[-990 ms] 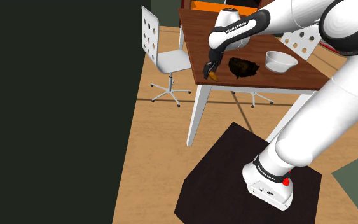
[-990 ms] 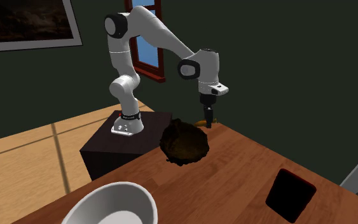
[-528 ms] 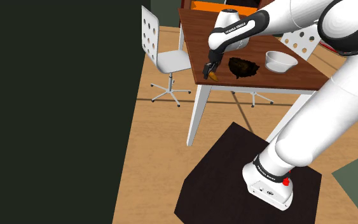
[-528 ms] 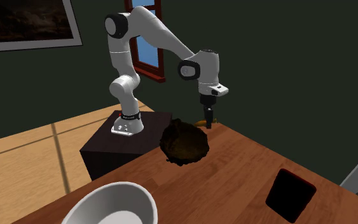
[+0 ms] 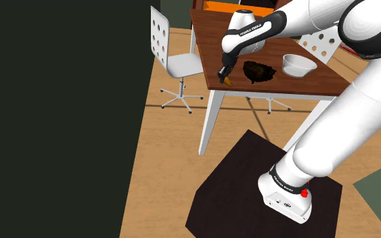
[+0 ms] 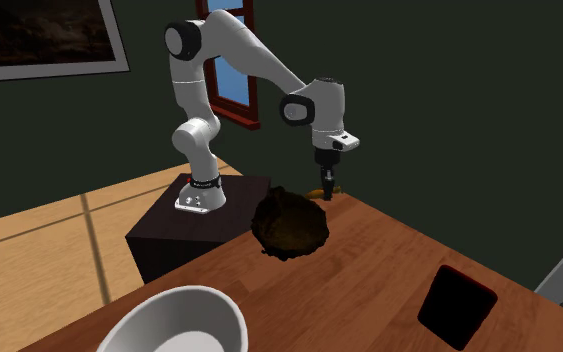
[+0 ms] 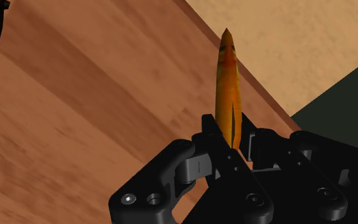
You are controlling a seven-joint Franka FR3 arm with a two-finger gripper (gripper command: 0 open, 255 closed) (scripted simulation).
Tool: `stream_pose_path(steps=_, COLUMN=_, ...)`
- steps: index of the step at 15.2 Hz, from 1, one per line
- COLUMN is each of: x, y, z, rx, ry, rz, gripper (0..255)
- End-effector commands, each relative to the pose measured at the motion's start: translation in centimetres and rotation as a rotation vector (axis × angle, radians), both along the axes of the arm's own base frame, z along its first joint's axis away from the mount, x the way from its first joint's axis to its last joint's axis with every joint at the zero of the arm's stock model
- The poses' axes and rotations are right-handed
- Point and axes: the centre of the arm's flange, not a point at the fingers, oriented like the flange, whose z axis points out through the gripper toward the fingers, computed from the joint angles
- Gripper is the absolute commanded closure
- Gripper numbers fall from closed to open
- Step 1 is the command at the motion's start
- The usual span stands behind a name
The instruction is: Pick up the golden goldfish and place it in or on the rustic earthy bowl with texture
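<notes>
Though the arm [image 6: 239, 45] has not shifted, claw [image 7: 231, 132] now clamped on orange goldfish [image 7: 228, 76], narrower than before.

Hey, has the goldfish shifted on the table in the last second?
No. The goldfish sits at the same spot by the table edge, the same gap from the dark bowl, with the end effector shut on it.

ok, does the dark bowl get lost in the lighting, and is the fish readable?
Shoulder view: the dark brown rough-textured bowl reads almost black, with little relief. Second exterior view: dim, but its brown texture shows faintly. Wrist view: the slender orange goldfish is brightly lit against the brown wooden table, clasped in the black claw.
</notes>
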Motion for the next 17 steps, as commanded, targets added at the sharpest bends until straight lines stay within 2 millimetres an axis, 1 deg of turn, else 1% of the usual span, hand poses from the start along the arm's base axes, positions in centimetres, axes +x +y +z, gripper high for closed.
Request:
stream_pose_path(steps=1, x=0.0, y=0.0, z=0.0, rx=0.000, ry=0.000, rz=0.000, gripper=255)
stream_pose_path(steps=2, x=0.0, y=0.0, z=0.0, rx=0.000, ry=0.000, rz=0.000, gripper=255)
stream_pose_path(steps=17, x=0.0, y=0.0, z=7.9, rx=0.000, ry=0.000, rz=0.000, gripper=255)
